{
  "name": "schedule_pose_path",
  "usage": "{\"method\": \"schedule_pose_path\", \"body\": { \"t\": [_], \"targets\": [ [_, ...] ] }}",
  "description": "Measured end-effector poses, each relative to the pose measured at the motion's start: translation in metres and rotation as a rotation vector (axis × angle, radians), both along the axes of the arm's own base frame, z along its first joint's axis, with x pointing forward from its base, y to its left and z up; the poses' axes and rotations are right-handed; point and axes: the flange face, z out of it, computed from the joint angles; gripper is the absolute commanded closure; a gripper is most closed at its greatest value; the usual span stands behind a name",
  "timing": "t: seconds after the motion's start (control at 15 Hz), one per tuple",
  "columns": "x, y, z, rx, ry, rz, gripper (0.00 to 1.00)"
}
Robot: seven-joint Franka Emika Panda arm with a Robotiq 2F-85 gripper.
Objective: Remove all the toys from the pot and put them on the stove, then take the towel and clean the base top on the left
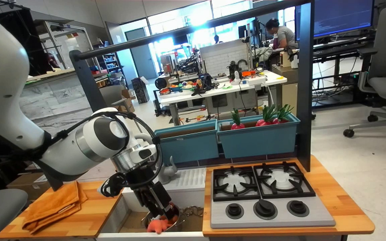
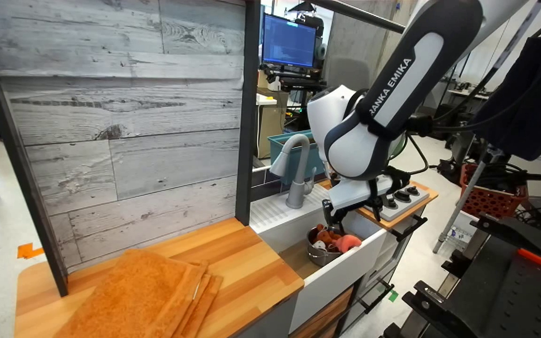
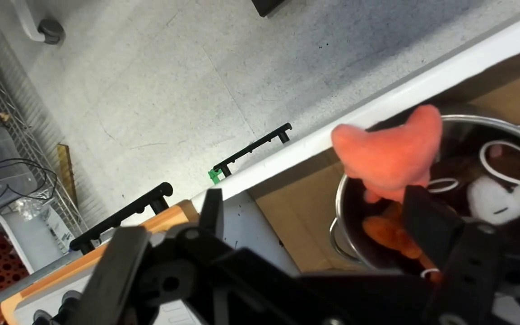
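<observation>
The silver pot (image 2: 318, 257) stands in the sink basin and also shows in the wrist view (image 3: 342, 203). A red-pink toy (image 3: 391, 151) leans over its rim. An orange toy (image 3: 388, 232) and a whitish toy (image 3: 503, 201) lie inside. My gripper (image 3: 318, 212) is open, its fingers wide apart; one finger is over the pot beside the red-pink toy, the other outside the pot. In an exterior view the gripper (image 1: 165, 211) points down at the pot. The stove (image 1: 273, 221) is right of the sink. The orange towel (image 1: 54, 209) lies folded on the wooden base top (image 1: 99, 204).
The white sink wall (image 2: 341, 277) borders the pot closely. A grey faucet (image 2: 296, 173) stands behind the basin. Two blue planters (image 1: 258, 139) hang behind the stove, one with red radishes (image 1: 263, 122). A metal chain-like item (image 1: 193, 211) lies beside the pot. A dark frame post (image 2: 247, 117) rises by the base top.
</observation>
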Motion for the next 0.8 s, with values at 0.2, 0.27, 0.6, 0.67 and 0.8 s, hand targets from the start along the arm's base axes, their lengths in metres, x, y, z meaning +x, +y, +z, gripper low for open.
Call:
{"method": "schedule_pose_path", "body": {
  "t": [0.2,0.27,0.6,0.67,0.8],
  "targets": [
    [-0.002,0.002,-0.003,0.024,-0.026,-0.007,0.00],
    [-0.004,0.003,-0.007,0.048,-0.047,-0.018,0.00],
    [-0.026,-0.001,-0.034,0.154,-0.162,-0.048,0.35],
    [-0.030,-0.004,-0.037,0.163,-0.175,-0.049,0.41],
    [-0.036,-0.014,-0.039,0.174,-0.191,-0.053,0.56]
  ]
}}
